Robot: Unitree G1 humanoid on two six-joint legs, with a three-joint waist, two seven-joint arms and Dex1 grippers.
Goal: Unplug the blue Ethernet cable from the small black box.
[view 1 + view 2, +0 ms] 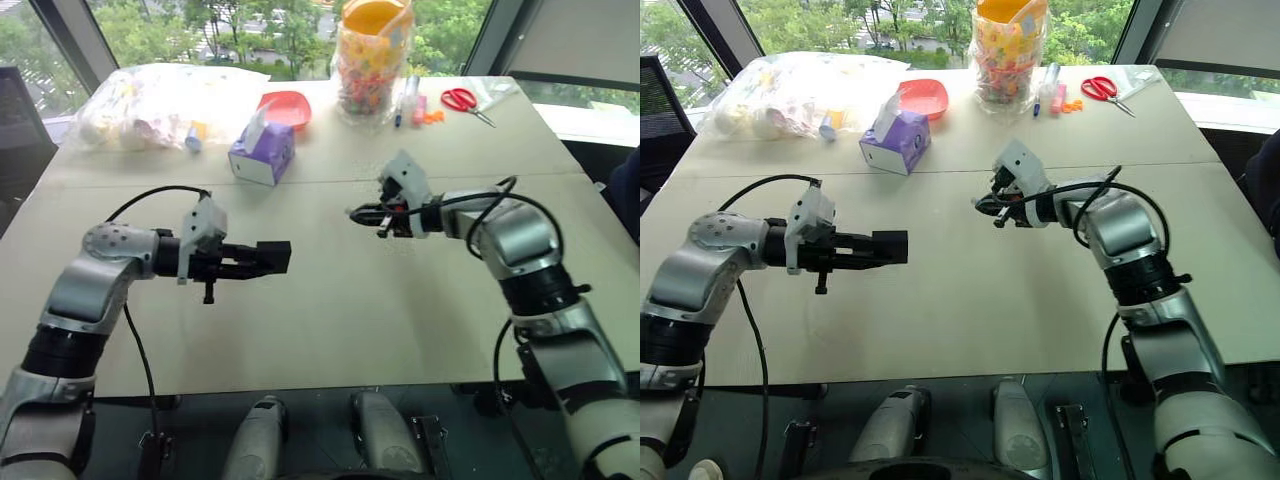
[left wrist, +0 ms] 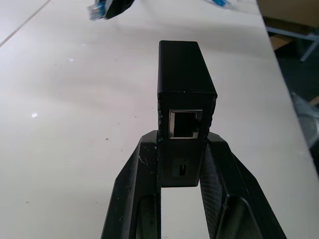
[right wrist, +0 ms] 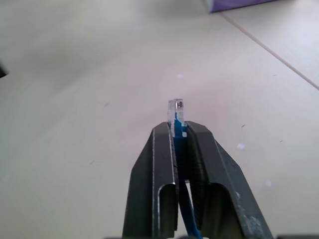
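My left gripper is shut on the small black box, holding it above the table at the left. In the left wrist view the small black box stands between the fingers, and its port faces the camera with nothing in it. Over the table's middle, a gap to the right of the box, my right gripper is shut on the blue Ethernet cable. The clear plug sticks out past the fingertips, free of the box. The right gripper's tip with the blue plug also shows in the left wrist view.
A purple tissue box stands behind the grippers. Farther back are a red dish, a clear bag of items, a jar of colourful pieces, pens and red scissors. The table edge runs just below my arms.
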